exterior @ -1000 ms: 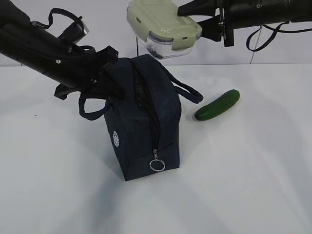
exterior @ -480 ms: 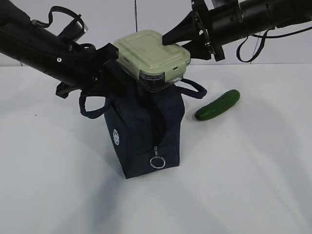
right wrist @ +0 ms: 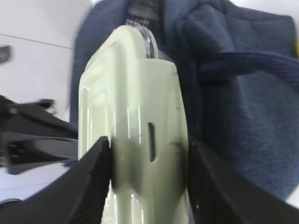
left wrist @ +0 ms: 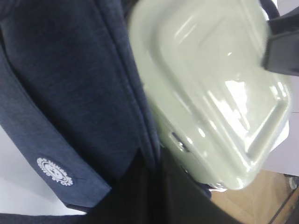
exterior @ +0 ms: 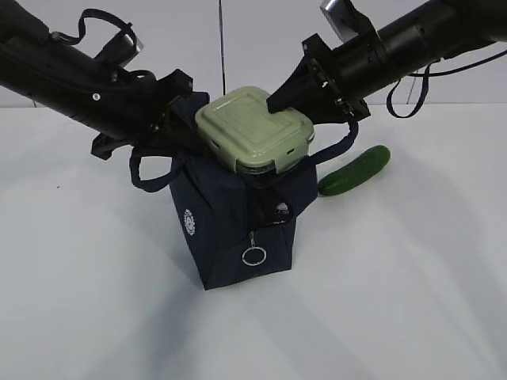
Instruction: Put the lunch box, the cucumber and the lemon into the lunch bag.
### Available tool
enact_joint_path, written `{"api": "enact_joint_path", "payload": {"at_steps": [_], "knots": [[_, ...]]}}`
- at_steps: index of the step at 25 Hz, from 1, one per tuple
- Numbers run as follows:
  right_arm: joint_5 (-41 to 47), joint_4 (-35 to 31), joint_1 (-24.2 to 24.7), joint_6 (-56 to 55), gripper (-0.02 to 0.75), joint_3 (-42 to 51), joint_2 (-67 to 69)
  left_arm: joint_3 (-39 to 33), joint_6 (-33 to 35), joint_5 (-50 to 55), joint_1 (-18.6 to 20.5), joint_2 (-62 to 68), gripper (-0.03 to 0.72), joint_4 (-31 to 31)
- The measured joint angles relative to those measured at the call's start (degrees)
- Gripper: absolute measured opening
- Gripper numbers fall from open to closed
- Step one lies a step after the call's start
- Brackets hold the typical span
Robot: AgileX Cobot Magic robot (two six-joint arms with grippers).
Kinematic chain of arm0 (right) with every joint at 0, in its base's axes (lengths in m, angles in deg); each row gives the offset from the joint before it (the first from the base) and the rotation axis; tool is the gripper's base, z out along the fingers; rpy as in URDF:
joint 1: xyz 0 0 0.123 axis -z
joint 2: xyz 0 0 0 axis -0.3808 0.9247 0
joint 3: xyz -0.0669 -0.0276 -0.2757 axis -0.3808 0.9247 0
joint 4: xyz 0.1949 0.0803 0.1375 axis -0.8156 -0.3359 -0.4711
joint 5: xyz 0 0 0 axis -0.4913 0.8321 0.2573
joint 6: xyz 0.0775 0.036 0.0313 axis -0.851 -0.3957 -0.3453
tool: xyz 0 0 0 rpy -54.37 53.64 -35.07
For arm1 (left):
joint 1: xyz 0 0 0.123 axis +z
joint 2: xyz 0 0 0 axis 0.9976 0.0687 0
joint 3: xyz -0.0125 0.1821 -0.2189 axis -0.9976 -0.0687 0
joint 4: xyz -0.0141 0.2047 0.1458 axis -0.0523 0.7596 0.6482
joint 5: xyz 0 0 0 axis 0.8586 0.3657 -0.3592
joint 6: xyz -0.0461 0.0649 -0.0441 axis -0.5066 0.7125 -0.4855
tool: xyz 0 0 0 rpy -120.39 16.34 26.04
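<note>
The navy lunch bag point(exterior: 230, 229) stands upright at the middle of the table with its top zipper parted. My left gripper point(exterior: 178, 119) is shut on the fabric at the bag's left top edge point(left wrist: 70, 84). The lunch box point(exterior: 253, 131), its sage-green lid up and tilted, rests in the bag's mouth, and most of it is still above the rim. My right gripper point(right wrist: 149, 154) holds the lunch box point(right wrist: 135, 93), one finger on each side of it. The cucumber point(exterior: 356, 170) lies on the table to the right of the bag. The lemon is hidden.
The bag's right loop handle point(exterior: 337, 146) hangs under my right arm, and the left one point(exterior: 150, 170) droops under my left arm. The silver zipper ring point(exterior: 253, 255) dangles on the bag's front end. White table surrounds the bag.
My right gripper has carried the lunch box down and left from high above the bag into its mouth. The bag's top has spread wider. My left arm has stayed put.
</note>
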State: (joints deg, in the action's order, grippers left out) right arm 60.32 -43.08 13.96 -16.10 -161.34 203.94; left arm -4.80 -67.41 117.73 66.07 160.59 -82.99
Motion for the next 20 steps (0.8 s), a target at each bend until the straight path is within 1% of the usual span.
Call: {"api": "enact_joint_path", "payload": {"at_steps": [5, 11, 16, 20], "knots": [[0.05, 3.84, -0.03, 0.00, 0.372, 0.00, 0.35, 0.00, 0.84, 0.34, 0.00, 0.00, -0.003, -1.24], [0.14, 5.39, -0.80, 0.00, 0.372, 0.00, 0.95, 0.00, 2.08, 1.05, 0.00, 0.00, -0.003, -4.24], [-0.12, 6.02, -3.30, 0.00, 0.372, 0.00, 0.95, 0.00, 2.26, 1.41, 0.00, 0.00, -0.003, -4.71], [-3.08, 8.47, -5.89, 0.00, 0.372, 0.00, 0.95, 0.00, 2.22, 1.61, 0.00, 0.00, -0.003, -4.71]]}}
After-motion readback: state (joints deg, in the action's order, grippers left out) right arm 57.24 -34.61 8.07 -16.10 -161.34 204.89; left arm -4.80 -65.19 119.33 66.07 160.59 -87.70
